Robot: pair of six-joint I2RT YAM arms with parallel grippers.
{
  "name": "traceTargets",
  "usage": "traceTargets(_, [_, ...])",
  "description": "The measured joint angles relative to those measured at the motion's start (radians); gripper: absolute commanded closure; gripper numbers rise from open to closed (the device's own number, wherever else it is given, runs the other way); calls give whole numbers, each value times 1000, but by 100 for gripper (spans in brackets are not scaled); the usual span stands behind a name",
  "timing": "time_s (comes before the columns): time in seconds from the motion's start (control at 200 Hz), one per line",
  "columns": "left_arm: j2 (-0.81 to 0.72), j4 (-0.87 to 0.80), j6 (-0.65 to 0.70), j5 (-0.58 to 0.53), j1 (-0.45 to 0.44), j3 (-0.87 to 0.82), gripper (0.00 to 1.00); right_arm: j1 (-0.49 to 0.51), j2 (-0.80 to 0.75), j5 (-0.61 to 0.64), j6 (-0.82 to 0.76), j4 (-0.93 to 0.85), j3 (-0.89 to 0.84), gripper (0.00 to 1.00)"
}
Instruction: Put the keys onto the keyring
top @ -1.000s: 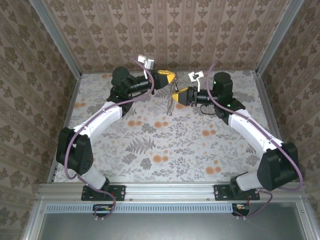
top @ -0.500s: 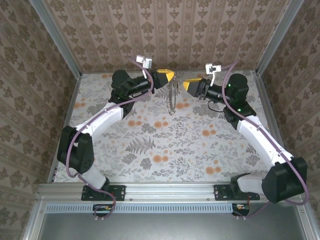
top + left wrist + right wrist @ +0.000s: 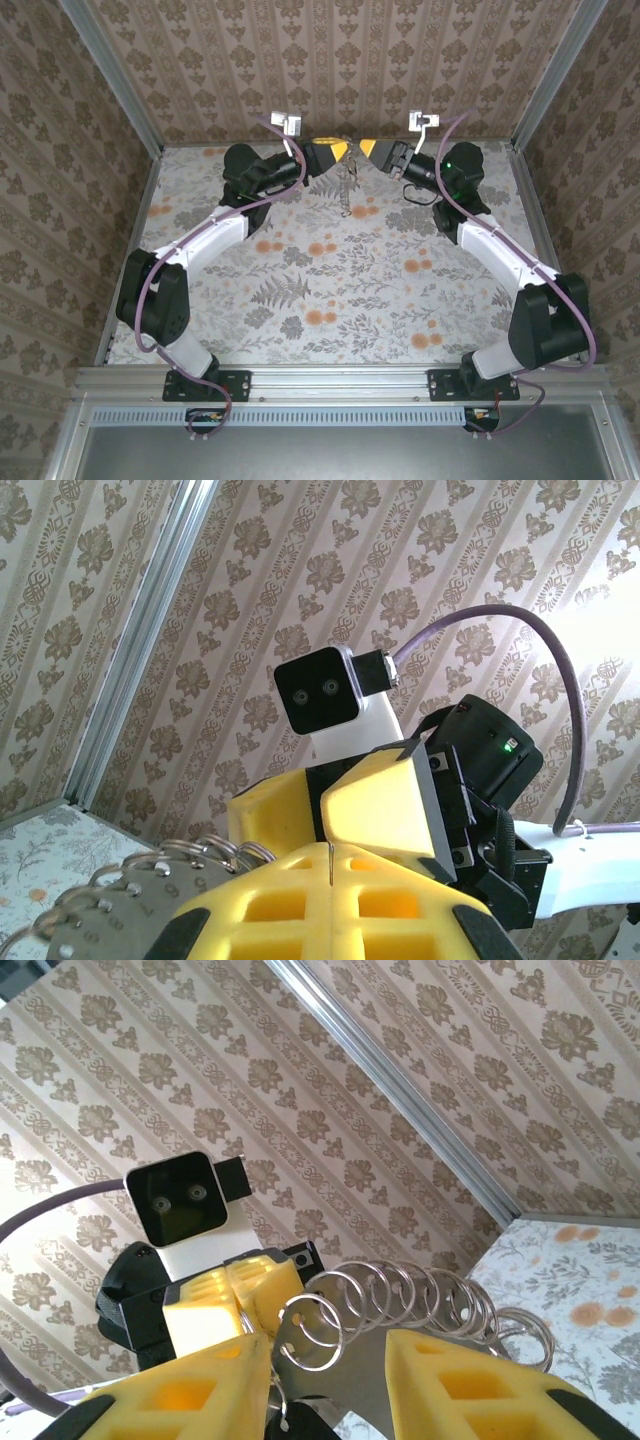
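The keyring (image 3: 347, 183), a coil of silver wire loops, is hanging over the far end of the bench (image 3: 300, 290), where both grippers are meeting. The left gripper (image 3: 342, 152) is pressing its fingers (image 3: 250, 910) fully together on the keyring. The right gripper (image 3: 364, 148) is keeping its fingers (image 3: 470, 1380) partly apart with the loops just beyond their tips. The left one is gripping the keyring; the right one is not gripping anything.

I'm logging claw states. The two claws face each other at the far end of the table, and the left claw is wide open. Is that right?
No: the left claw is shut, its jaws pressed together, as the left wrist view shows. It does face the right claw at the table's far end.
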Motion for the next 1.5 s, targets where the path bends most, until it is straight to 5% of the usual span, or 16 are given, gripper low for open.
traceTargets(1.11, [26,45,-38,0,0,0,100,42,34,-26,42,70,15,73])
traceTargets(1.295, [27,50,-38,1,0,0,100,42,34,-26,51,77,15,83])
traceTargets(1.5, [29,53,-38,0,0,0,100,42,42,-30,67,90,15,76])
